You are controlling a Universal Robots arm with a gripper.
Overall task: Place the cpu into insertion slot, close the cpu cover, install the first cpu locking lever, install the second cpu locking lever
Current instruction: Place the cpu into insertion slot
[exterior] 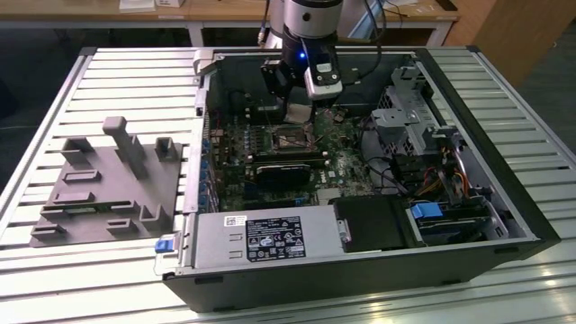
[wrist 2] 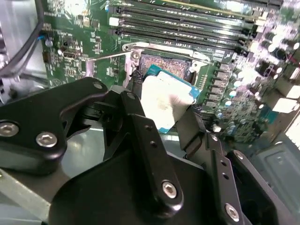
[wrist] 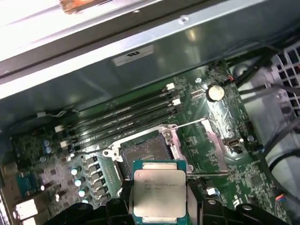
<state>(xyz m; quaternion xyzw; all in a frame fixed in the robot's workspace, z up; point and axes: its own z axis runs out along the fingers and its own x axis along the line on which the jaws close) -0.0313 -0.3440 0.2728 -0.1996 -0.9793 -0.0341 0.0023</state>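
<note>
Right, the biggest thing I can see is the slatted metal table (exterior: 504,88), and on it lies the open computer case (exterior: 360,277), with a grey moulded fixture tray (exterior: 108,189) on the slats toward the exterior view's left. The arm (exterior: 311,20) reaches down into the far half of the case. Inside, the silver power supply (exterior: 270,236) sits along the near wall, and the green motherboard (exterior: 261,175) covers the floor beyond it. In both wrist views the long black memory slots (wrist: 126,110) (wrist 2: 187,23) run just beside the insertion slot (wrist: 143,152) (wrist 2: 166,63), whose dark centre is bare. The cpu cover (wrist: 208,140) looks swung open to the right of the socket in the first wrist view, though I can't make out its hinge well from here. The gripper (wrist: 159,208) (wrist 2: 164,110) has its jaws clamped on opposite edges of the cpu (wrist: 159,190) (wrist 2: 164,101), one black finger (wrist 2: 136,86) pressed against the chip's rim. The chip faces silver side up to the first wrist view and hangs just above the socket, overlapping one edge of it, not seated.
</note>
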